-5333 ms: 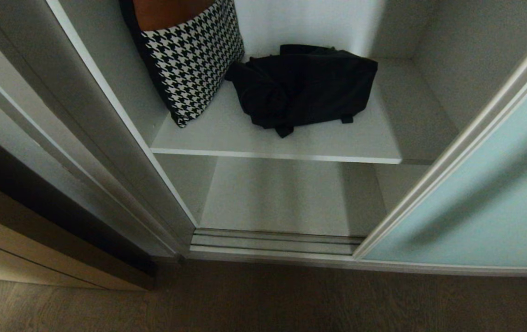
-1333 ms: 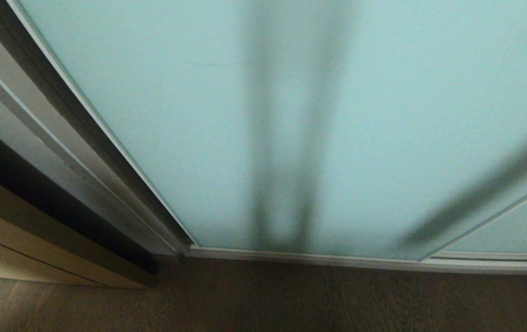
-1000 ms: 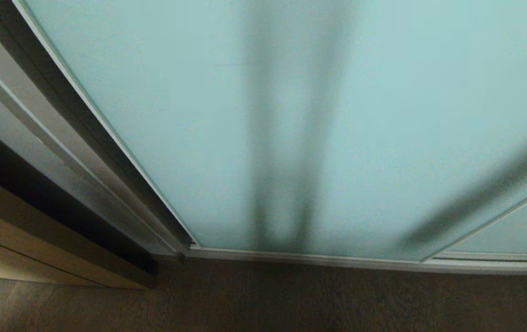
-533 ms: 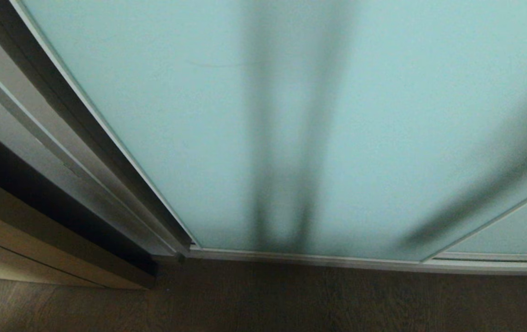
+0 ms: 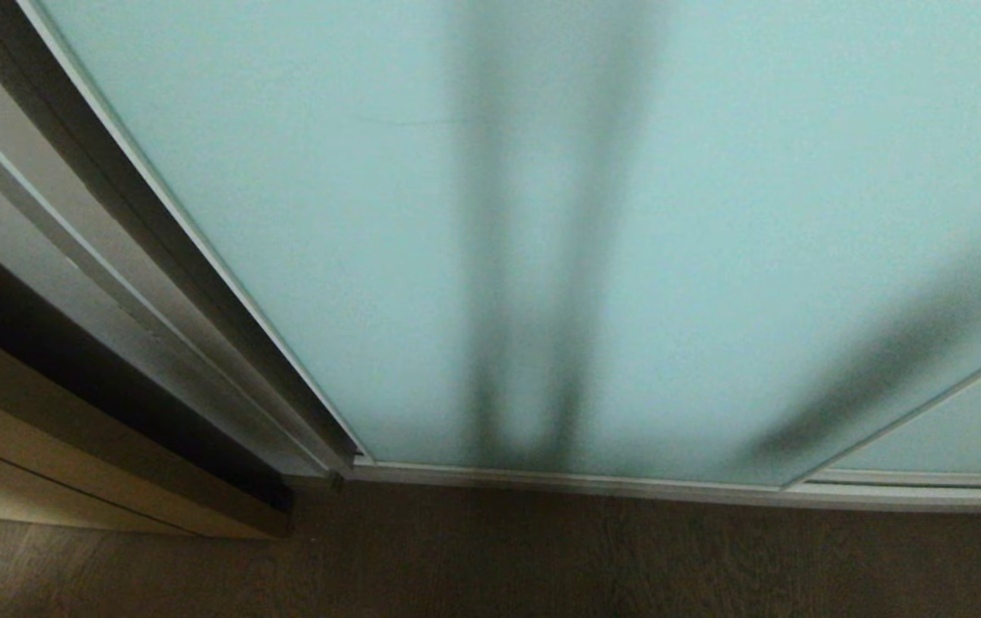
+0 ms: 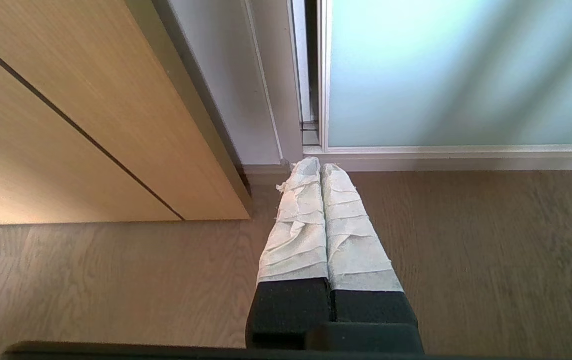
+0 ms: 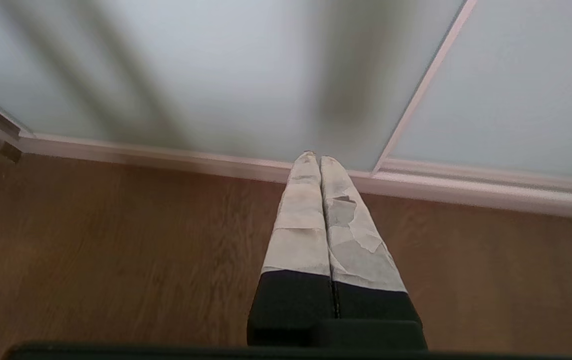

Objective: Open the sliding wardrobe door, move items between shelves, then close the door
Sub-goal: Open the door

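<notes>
The sliding wardrobe door [image 5: 353,223] is filling most of the head view, its frosted aqua glass reaching from the twelve o'clock edge down to a thin silver bottom rail [image 5: 559,481] that is running along the floor at about six o'clock. The panel is standing almost fully across the opening, its left frame edge a narrow dark gap short of the grey side post [image 5: 112,249] that is slanting from eleven o'clock down toward seven. At four o'clock a second glass panel [image 5: 962,429] is overlapping behind it, separated by a slim silver stile. Soft dark shadows are lying on the glass, two upright bands near the centre and a slanted one toward three o'clock. The shelves are hidden behind the glass.

Outward from the door, a dark wood floor [image 5: 490,566] is stretching along the near side, and a pale wooden cabinet [image 5: 44,463] is sitting at eight o'clock beside a dark gap.

Neither arm is showing in the head view. In its wrist view the left tool [image 6: 320,167] is hanging low over the floor with its taped fingers [image 6: 298,220] pressed together, empty, pointing at the corner where door frame and post are nearly meeting. The right tool [image 7: 316,157] is likewise closed on nothing, its wrapped fingers [image 7: 346,225] pointing toward the bottom rail near the stile between the two panels.
</notes>
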### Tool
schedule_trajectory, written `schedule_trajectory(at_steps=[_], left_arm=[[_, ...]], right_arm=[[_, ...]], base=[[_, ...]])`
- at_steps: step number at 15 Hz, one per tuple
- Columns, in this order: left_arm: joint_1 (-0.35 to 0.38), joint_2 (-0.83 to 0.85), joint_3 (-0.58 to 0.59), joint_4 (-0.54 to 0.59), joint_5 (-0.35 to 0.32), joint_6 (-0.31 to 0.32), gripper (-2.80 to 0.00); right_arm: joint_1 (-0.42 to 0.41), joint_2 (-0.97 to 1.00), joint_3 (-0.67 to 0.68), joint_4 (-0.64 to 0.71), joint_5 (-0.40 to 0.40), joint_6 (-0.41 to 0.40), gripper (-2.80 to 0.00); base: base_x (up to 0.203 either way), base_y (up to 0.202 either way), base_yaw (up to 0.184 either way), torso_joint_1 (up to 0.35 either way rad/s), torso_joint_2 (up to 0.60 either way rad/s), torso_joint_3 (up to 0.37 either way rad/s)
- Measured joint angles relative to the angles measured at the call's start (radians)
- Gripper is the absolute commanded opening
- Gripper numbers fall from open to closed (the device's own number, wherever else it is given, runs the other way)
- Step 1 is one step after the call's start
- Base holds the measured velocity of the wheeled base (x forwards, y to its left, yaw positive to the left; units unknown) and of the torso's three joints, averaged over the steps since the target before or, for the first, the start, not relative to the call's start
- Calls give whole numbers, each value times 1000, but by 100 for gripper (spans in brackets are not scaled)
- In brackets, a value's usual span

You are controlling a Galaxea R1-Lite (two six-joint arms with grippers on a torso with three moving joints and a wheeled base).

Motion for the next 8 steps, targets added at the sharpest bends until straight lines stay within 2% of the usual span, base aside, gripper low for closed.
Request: schedule_trajectory(at_steps=[4, 6, 8], left_arm=[[0, 0, 0, 0, 0, 0, -280], [0, 0, 0, 0, 0, -1, -280], [0, 0, 0, 0, 0, -1, -280]], right_arm=[[0, -32, 193, -257, -11, 11, -280], [0, -36, 221, -345, -41, 19, -280], [0, -38, 226, -384, -71, 74, -280]], base=[[0, 0, 0, 0, 0, 0], [0, 0, 0, 0, 0, 0], [0, 0, 0, 0, 0, 0]])
